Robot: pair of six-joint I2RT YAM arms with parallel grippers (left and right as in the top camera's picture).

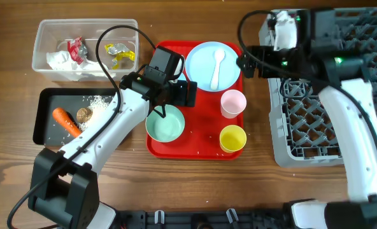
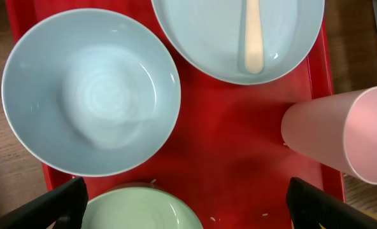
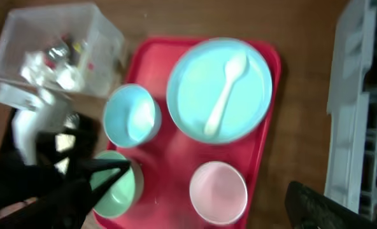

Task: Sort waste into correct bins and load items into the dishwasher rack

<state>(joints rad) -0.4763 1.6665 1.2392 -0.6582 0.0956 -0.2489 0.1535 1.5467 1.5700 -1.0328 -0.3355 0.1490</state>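
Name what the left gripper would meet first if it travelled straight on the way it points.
Probably bare flat red plastic serving tray, just beside the pale green round bowl; depth is unclear.

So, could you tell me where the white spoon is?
In the overhead view the white spoon lies on the light blue plate at the red tray's top right, just above the pink cup.

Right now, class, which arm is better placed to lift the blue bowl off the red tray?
Left. The open left fingers hover over the red tray right by the blue bowl; the right fingers sit farther off, near the dishwasher rack.
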